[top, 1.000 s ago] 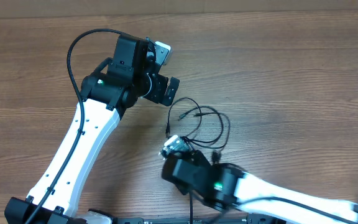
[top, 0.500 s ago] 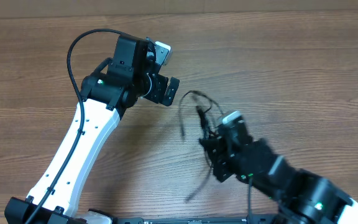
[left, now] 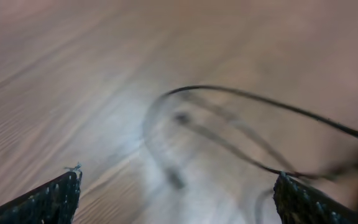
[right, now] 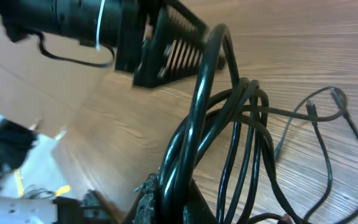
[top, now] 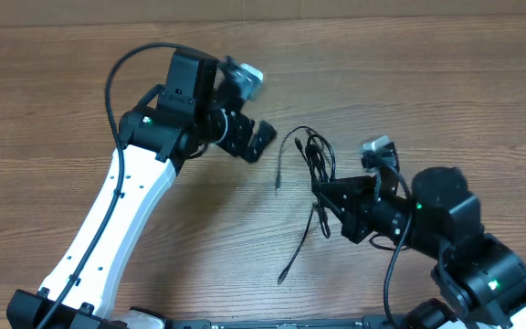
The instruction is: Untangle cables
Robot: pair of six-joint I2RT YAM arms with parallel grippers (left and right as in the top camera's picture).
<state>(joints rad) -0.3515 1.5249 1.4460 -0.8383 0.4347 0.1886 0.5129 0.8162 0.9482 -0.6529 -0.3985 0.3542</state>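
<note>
The right tool (right: 166, 199), clamped tight on a bunch of black cables (top: 310, 155), holds them near mid-counter (top: 446, 82), its tips buried under the loops; the left tool (left: 178, 180) gapes wide alongside, its own view blurred.

The right gripper (top: 329, 194) has been swung from the near edge of the table (top: 446, 82) towards the right side. The cables (top: 316, 153), clamped in it, have been carried along and partly lifted. Their flat loops have been drawn into a narrow bundle with loose ends trailing. The left gripper (top: 256, 139) has been turned slightly to the right.
</note>
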